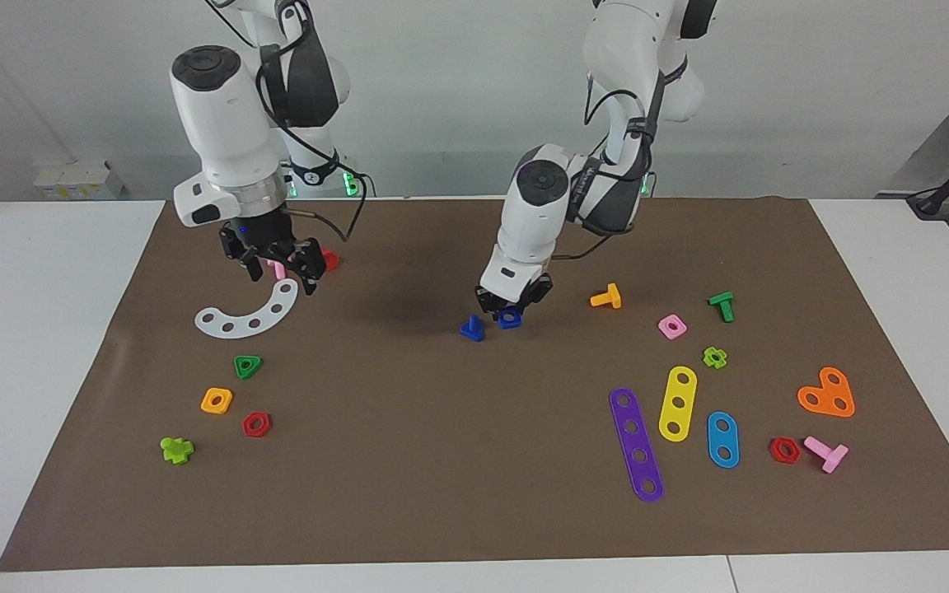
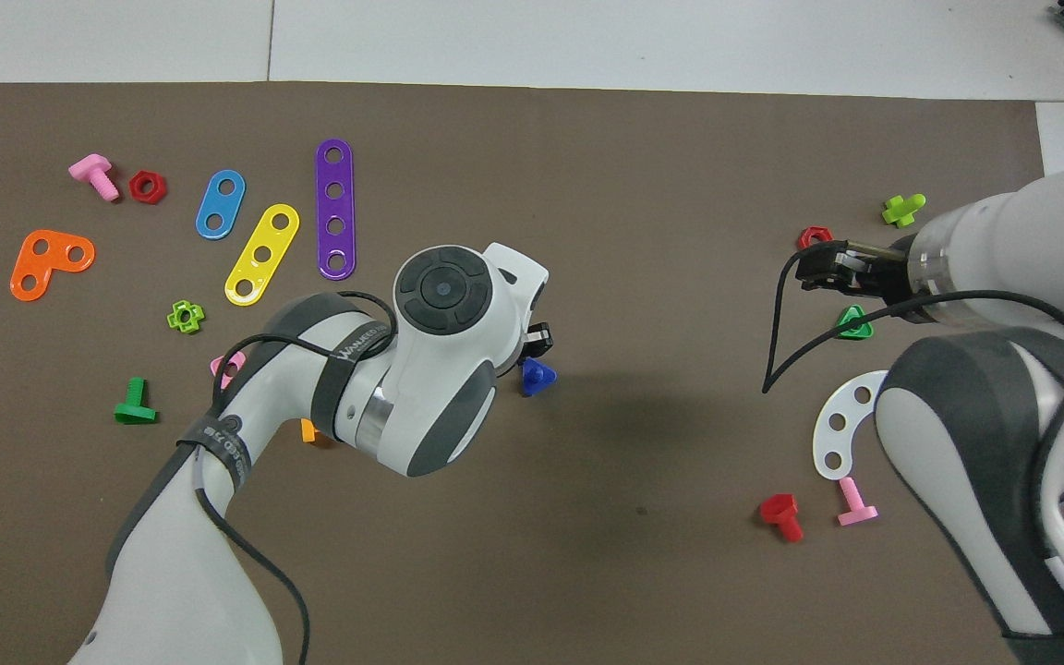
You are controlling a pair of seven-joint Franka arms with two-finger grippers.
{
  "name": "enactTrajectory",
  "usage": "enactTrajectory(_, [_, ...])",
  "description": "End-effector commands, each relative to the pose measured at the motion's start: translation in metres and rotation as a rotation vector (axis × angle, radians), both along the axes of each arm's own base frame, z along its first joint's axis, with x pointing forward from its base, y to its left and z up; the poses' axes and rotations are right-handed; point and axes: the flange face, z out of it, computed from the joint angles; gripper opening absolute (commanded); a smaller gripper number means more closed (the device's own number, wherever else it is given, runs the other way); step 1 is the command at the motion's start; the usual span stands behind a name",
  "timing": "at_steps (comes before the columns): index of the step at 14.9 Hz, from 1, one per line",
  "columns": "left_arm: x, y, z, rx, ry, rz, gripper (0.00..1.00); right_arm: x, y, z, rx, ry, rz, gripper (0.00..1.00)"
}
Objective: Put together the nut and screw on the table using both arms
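The dark-blue nut [image 1: 510, 319] is held above the brown mat [image 1: 409, 461] near the table's middle. My left gripper [image 1: 509, 310] is a little above the mat, closed on the nut. The dark-blue screw [image 1: 472, 329] stands head-down on the mat just beside the nut, toward the right arm's end. In the overhead view the screw [image 2: 538, 376] shows next to the left gripper [image 2: 539, 338], and the nut is hidden under the left wrist. My right gripper [image 1: 281, 270] is open and empty, raised near a white curved plate [image 1: 248, 317]; it also shows in the overhead view [image 2: 809, 268].
An orange bolt [image 1: 606, 296] and a pink nut [image 1: 672, 326] lie toward the left arm's end, with coloured hole plates [image 1: 636, 445] farther out. A green triangular nut [image 1: 248, 366], an orange nut [image 1: 217, 400] and a red nut [image 1: 256, 424] lie toward the right arm's end.
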Motion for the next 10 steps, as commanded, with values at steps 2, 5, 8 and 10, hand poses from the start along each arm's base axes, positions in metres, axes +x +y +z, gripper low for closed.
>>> enactTrajectory(2, [0.006, -0.006, 0.008, -0.061, -0.002, 0.061, 0.00, 0.000, -0.033, 0.044, 0.020, 0.039, 0.075, 1.00])
enactTrajectory(5, [0.000, -0.013, 0.006, -0.058, 0.004, 0.048, 0.00, 0.001, -0.044, 0.067, -0.001, 0.043, 0.106, 1.00])
enactTrajectory(8, [-0.015, -0.026, -0.002, -0.049, 0.020, 0.073, 0.00, 0.005, -0.044, 0.081, -0.004, 0.060, 0.118, 1.00])
enactTrajectory(10, [-0.019, -0.028, -0.010, -0.039, 0.028, 0.068, 0.00, 0.006, -0.041, 0.076, -0.006, 0.074, 0.170, 1.00])
